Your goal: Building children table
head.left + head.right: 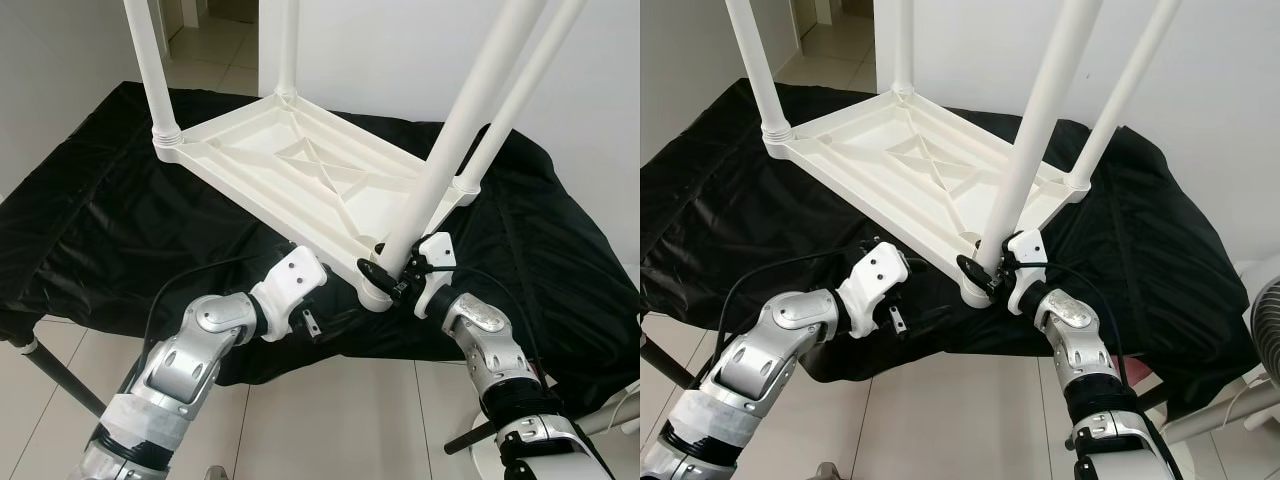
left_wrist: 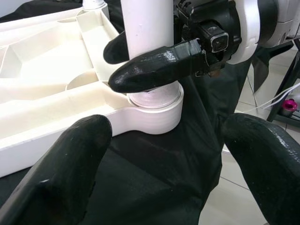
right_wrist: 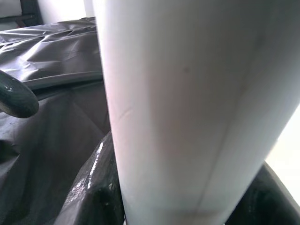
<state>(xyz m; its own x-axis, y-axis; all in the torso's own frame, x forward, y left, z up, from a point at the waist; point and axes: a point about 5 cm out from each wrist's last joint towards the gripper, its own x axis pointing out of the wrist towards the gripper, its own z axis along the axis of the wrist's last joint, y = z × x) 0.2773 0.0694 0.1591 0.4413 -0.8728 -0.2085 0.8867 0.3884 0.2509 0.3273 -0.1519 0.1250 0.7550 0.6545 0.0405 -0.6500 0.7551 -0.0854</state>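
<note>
Your right end effector [image 1: 385, 272] has its two black fingers [image 2: 154, 70] clamped around the near white round plastic leg [image 1: 455, 135], just above the point where that leg enters its socket. You can see in the left wrist view that one finger lies across the front of the leg and the tip of the other shows behind it. In the right wrist view the leg sits tight between both fingers.

The socket directly below your right end effector is the near corner collar [image 2: 154, 112] of the white moulded plastic children's tabletop [image 1: 300, 175], which lies upside down with its ribbed underside facing up. It rests on a counter covered with a black glossy cloth [image 1: 110, 210]. Three more white legs stand in the other corner sockets, beyond your right end effector: one at the far left [image 1: 150, 70], one at the back [image 1: 289, 50] and one at the far right [image 1: 520, 90].

Your left end effector [image 2: 154, 168] is just beside the right one, on its left, low over the cloth at the counter's near edge. Its fingers are spread wide apart and hold nothing, and they point at the near corner collar without touching it.
</note>
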